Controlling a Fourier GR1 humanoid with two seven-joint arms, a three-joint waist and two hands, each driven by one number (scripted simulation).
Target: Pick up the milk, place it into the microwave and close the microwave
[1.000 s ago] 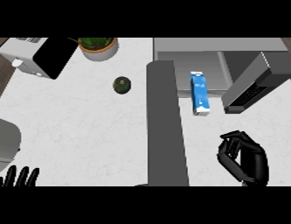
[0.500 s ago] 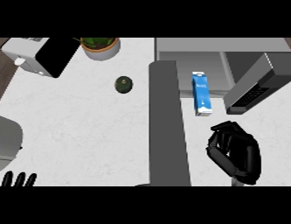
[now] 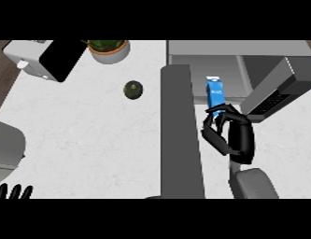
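Since the frame half a second back, my right hand has travelled forward along the counter and now sits at the near side of the milk; the carton itself has not shifted.

Taking the milk as landmark, near to far:

- Well nearer than the milk, at the lower left corner of the view, the left hand shows only upright fingers; it rests, fingers straight and apart.
- Just nearer than the milk, the right hand has its fingers curled, the fingertips reaching the carton's near side. I cannot tell whether they close round the carton or only touch it; most of the blue body stands clear beyond the hand.
- The milk stands upright on the white counter, unlifted as far as I can judge.
- Immediately left of the milk runs the long grey microwave door, swung open toward me.
- Right of and beyond the milk is the microwave cavity.
- Left of the milk, past the door, a dark round fruit; farther still a potted plant.

Progress: early. Grasp in hand, not confirmed. Lift, placement inside and closing the door all remain.
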